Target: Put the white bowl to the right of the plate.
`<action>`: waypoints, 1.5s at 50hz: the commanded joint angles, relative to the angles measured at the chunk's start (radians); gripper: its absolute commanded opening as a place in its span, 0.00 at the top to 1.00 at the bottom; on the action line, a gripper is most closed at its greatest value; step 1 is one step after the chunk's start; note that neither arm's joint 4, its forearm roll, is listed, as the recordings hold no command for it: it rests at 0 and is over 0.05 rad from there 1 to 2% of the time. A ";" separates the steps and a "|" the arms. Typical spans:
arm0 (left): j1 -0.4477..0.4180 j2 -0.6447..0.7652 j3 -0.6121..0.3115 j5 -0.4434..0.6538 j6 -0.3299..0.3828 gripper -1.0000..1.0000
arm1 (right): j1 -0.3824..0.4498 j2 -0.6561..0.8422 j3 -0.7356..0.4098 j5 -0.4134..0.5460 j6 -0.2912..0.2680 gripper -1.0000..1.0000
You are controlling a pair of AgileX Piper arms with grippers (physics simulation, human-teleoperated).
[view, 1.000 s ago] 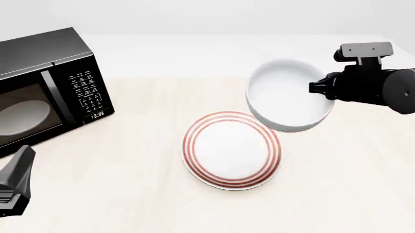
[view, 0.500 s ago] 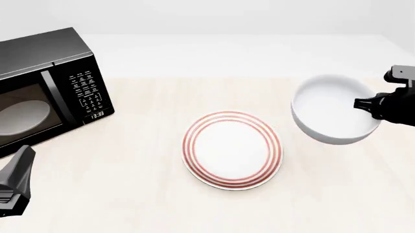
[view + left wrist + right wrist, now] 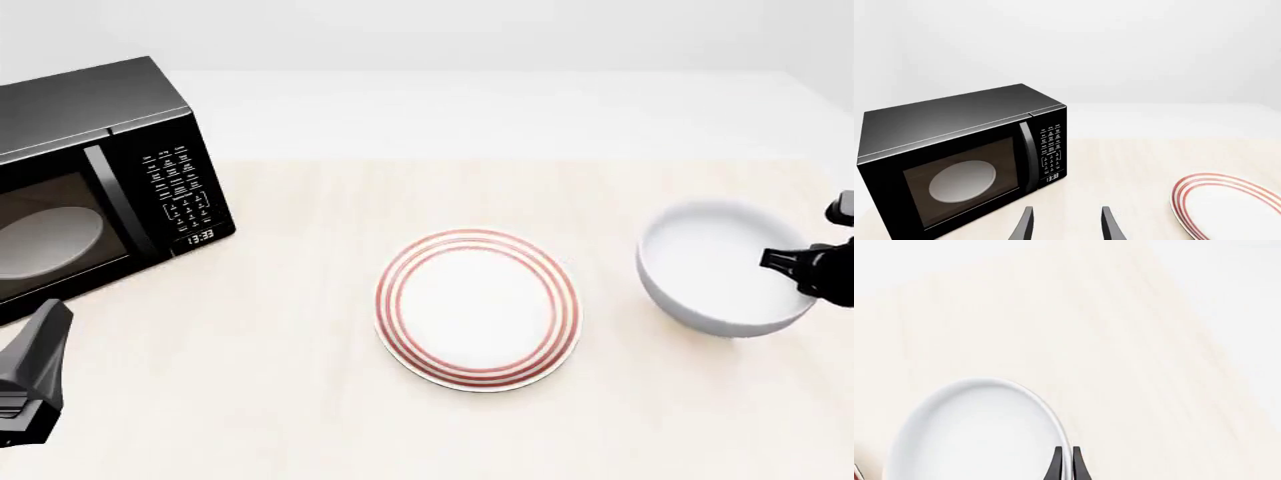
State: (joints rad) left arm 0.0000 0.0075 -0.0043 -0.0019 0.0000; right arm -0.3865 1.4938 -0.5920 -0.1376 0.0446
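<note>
We see pale matt wood-grain table, glossy smooth white bowl, glossy red-ringed plate, black microwave with semi-matt casing and shiny door glass.

1. Your right gripper sits at the right edge of the front view, with only its dark tip and a little of the wrist showing.
2. Its fingers are nearly closed, pinching the rim of the white bowl between them.
3. Your left gripper sits low at the near left corner of the front view.
4. Its two fingers stand apart, with nothing between them.
</note>
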 commanded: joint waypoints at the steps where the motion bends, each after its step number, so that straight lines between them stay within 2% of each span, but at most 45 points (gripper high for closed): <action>1: 0.000 0.000 0.000 0.000 0.000 0.00 | -0.040 0.057 0.026 -0.066 0.012 1.00; 20: 0.000 0.000 0.000 0.000 0.000 0.00 | -0.062 0.172 0.065 -0.176 0.016 1.00; 34: 0.000 0.000 0.000 0.000 0.000 0.00 | -0.060 0.189 0.063 -0.186 0.024 1.00; 35: 0.000 0.000 0.000 0.000 0.000 0.00 | -0.054 0.166 0.067 -0.177 0.028 0.00; 39: 0.000 0.000 0.000 0.000 0.000 0.00 | -0.038 0.096 0.082 -0.146 0.036 0.00; 43: 0.000 0.000 0.000 0.000 0.000 0.00 | -0.018 -0.038 0.098 -0.080 0.041 0.00; 44: 0.000 0.000 0.000 0.000 0.000 0.00 | -0.008 -0.121 0.103 -0.037 0.042 0.00; 45: 0.000 0.000 0.000 0.000 0.000 0.00 | -0.008 -0.123 0.103 -0.035 0.042 0.00; 46: 0.000 0.000 0.000 0.000 0.000 0.00 | 0.007 -0.201 0.103 0.017 0.036 0.00; 47: 0.000 0.000 0.000 0.000 0.000 0.00 | 0.007 -0.202 0.103 0.018 0.036 0.00; 49: 0.000 0.000 0.000 0.000 0.000 0.00 | 0.027 -0.313 0.099 0.094 0.041 0.00; 56: 0.000 0.000 0.000 0.000 0.000 0.00 | 0.072 -0.554 0.087 0.258 0.057 0.00; 59: 0.000 0.000 0.000 0.000 0.000 0.00 | 0.114 -0.676 0.074 0.336 0.060 0.00; 60: 0.000 0.000 0.000 0.000 0.000 0.00 | 0.133 -0.728 0.070 0.365 0.077 0.00; 61: 0.000 0.000 0.000 0.000 0.000 0.00 | 0.180 -0.807 0.063 0.408 0.080 0.00; 62: 0.000 0.000 0.000 0.000 0.000 0.00 | 0.191 -0.843 0.060 0.428 0.071 0.00; 65: 0.000 0.000 0.000 0.000 0.000 0.00 | 0.242 -0.925 0.058 0.459 0.101 0.00; 66: 0.000 0.000 0.000 0.000 0.000 0.00 | 0.243 -0.955 0.056 0.463 0.098 0.00; 67: 0.000 0.000 0.000 0.000 0.000 0.00 | 0.260 -0.975 0.057 0.474 0.072 0.00; 69: 0.000 0.000 0.000 0.000 0.000 0.00 | 0.326 -1.032 0.074 0.486 0.104 0.00; 71: 0.000 0.000 0.000 0.000 0.000 0.00 | 0.350 -1.092 0.086 0.489 0.116 0.00; 73: 0.000 0.000 0.000 0.000 0.000 0.00 | 0.370 -1.140 0.093 0.491 0.092 0.00; 75: 0.000 0.000 0.000 0.000 0.000 0.00 | 0.381 -1.190 0.159 0.460 0.061 0.00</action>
State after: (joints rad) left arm 0.0000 0.0075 -0.0043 -0.0019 0.0000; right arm -0.1294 0.5876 -0.5046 0.2623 0.1238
